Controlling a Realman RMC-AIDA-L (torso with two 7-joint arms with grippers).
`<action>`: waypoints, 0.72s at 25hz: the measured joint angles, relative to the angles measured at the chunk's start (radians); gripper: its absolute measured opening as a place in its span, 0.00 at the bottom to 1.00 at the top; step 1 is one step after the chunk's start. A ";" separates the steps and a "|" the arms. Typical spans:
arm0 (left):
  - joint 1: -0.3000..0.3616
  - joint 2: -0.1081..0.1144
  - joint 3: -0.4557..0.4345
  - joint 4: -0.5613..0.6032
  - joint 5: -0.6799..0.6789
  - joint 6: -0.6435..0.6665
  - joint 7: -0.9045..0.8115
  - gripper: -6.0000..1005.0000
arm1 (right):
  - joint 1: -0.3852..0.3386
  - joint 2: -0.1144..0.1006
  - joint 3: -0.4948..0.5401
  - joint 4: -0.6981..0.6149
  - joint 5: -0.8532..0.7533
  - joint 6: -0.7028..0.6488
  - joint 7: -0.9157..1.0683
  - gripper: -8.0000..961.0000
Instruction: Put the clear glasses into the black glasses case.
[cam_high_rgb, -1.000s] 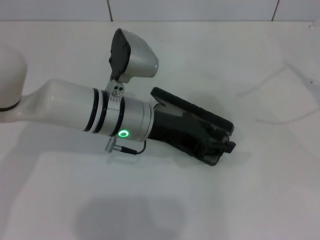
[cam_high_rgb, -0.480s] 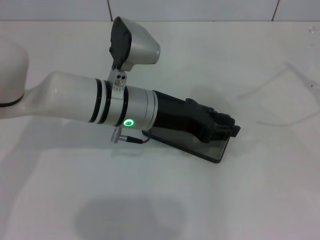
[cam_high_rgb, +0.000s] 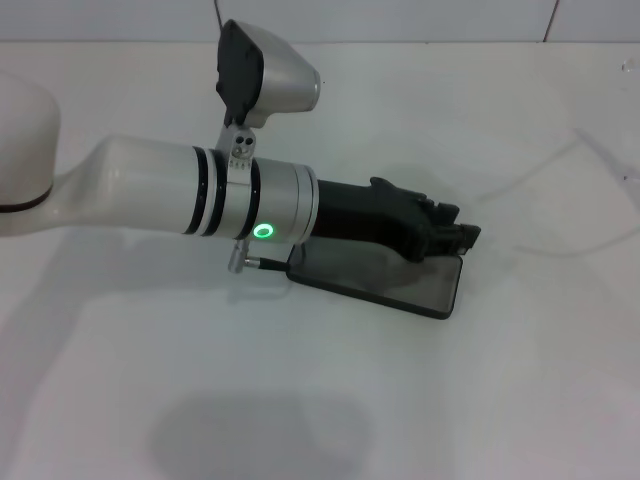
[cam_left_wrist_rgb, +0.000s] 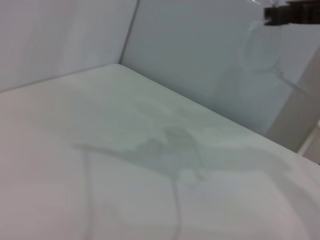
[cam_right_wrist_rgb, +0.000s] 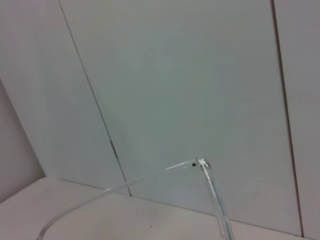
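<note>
The black glasses case lies flat on the white table, a greyish face turned up. My left arm reaches across it from the left, and the left gripper sits over the case's far right edge and hides that side. How the lid stands does not show. The clear glasses are held up in the right gripper, apart from the case; the faint outline on the table right of it is a shadow. One clear arm and its hinge show close up in the right wrist view. The right gripper is out of view.
Bare white table stretches in front of the case, and a tiled wall runs along the back. A dark part shows at the edge of the left wrist view with a clear outline below it. What it is, I cannot tell.
The left gripper has moved from the case's near right corner toward its far edge. The raised dark strip behind the arm is gone, and more of the case's greyish face shows.
</note>
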 joint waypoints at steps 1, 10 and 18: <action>0.000 0.000 0.000 0.000 -0.004 -0.010 0.000 0.37 | -0.001 0.000 0.000 0.000 0.002 0.000 0.000 0.06; 0.010 0.007 -0.009 0.025 -0.021 0.040 -0.005 0.37 | -0.014 -0.001 0.004 0.000 0.005 0.000 0.000 0.06; 0.020 0.009 -0.008 0.029 -0.011 0.099 -0.026 0.37 | -0.010 -0.008 0.026 0.007 0.009 0.004 -0.009 0.06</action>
